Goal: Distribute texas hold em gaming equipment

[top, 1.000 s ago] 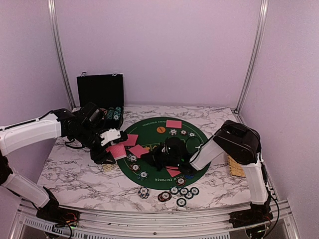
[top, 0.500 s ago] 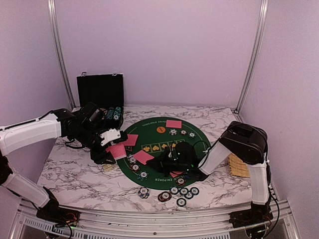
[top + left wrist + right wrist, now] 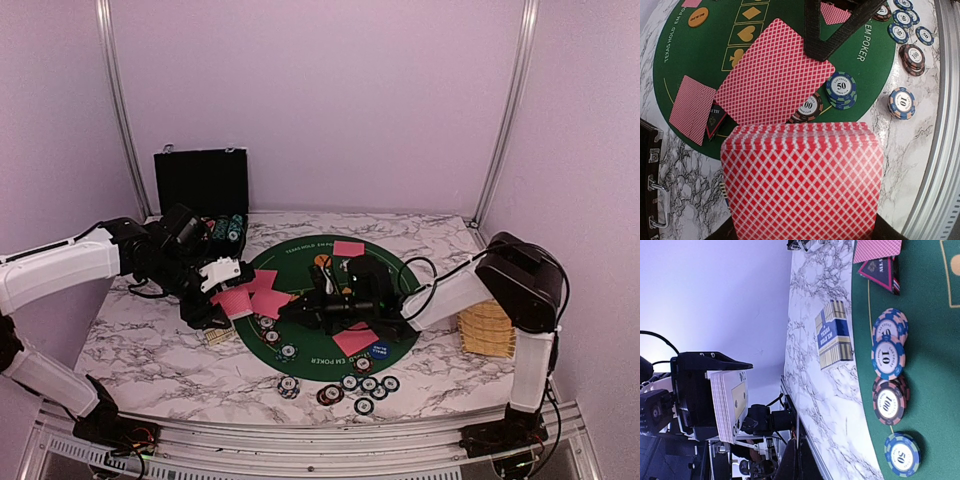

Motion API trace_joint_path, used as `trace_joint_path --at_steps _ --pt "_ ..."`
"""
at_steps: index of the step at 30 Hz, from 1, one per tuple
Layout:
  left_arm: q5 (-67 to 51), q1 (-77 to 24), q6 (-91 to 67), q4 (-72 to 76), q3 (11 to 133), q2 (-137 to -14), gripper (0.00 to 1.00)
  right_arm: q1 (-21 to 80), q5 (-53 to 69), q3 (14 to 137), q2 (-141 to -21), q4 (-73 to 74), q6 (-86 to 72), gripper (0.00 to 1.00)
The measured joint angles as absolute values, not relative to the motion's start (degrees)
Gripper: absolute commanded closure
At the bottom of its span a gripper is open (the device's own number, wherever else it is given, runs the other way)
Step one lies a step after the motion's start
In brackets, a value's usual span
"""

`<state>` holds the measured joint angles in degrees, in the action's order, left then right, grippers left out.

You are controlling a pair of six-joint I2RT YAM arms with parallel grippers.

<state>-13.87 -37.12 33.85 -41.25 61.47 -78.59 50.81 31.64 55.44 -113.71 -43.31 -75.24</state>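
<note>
Dealing is in hand: the left pincer [image 3: 226, 297] is clamped on the deck of red-backed cards [image 3: 802, 185] at the left rim of the green mat [image 3: 687, 57]. The right pincer [image 3: 826, 47], fingers together, sits at the corner of a single card [image 3: 772, 72] it holds in the air beside the deck. Next, I judge, that card must be carried to an open seat, clear of the chip stacks [image 3: 841, 89].

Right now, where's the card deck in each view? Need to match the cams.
Top external: the card deck sits in the left gripper, at the mat's left edge.
Left wrist: the card deck fills the lower centre, red backs showing.
Right wrist: the card deck is at the left, seen edge-on.
Shared landmark: green poker mat.
</note>
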Motion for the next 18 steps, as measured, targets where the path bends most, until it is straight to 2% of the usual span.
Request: trace_joint_path --at_steps 6,13,16,18 --pt "-13.4 -37.1 33.8 -41.5 61.5 -78.1 1.00 52.1 38.0 61.3 -115.0 -35.6 -69.7 1.00" --pt "-13.4 -36.1 33.8 -41.7 61.5 -77.3 1.00 57.4 43.3 75.4 -122.8 -21.4 -61.5 1.00" --pt "-13.4 -35.8 33.8 -41.9 61.3 -76.7 1.00 59.0 44.7 81.8 -126.4 -15.4 -58.2 0.94" --pt "-13.4 -35.7 33.8 -41.9 61.2 -76.2 1.00 59.9 45.3 86.6 -129.0 -11.4 -56.0 0.84"
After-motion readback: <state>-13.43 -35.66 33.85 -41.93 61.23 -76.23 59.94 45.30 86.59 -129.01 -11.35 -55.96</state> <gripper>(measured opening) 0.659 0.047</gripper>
